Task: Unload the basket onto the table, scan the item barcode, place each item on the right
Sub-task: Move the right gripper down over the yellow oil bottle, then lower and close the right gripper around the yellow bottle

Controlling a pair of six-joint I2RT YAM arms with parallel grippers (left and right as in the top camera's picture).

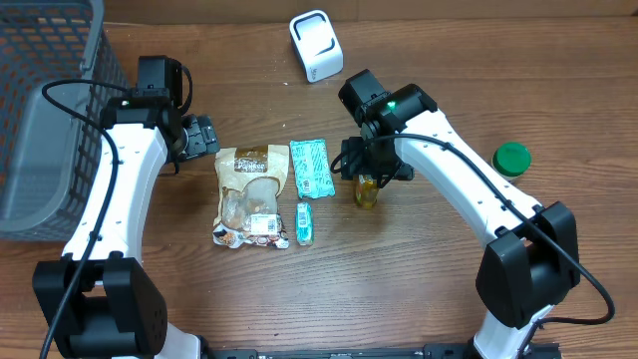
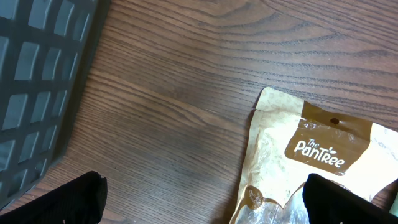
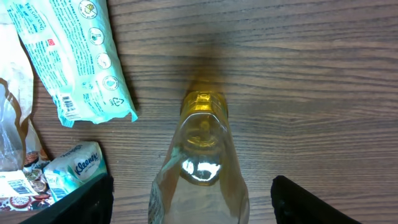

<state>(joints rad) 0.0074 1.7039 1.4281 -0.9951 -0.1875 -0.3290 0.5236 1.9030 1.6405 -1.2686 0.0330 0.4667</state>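
A small bottle of yellow liquid (image 1: 366, 191) stands upright on the wooden table with its top end pointing toward my right wrist camera. My right gripper (image 3: 199, 208) is low over the bottle (image 3: 202, 168). Its fingers stand on either side of the bottle with a gap on each side, so it is open. The white barcode scanner (image 1: 316, 45) stands at the back of the table. My left gripper (image 2: 211, 202) hangs open over bare wood. Its right finger is over the upper left corner of a brown snack bag (image 2: 311, 143).
A teal wipes pack (image 1: 311, 167) and a small Kleenex pack (image 1: 305, 223) lie just left of the bottle, beside the snack bag (image 1: 249, 194). A grey mesh basket (image 1: 45, 120) fills the far left. A green lid (image 1: 512, 158) sits at the right.
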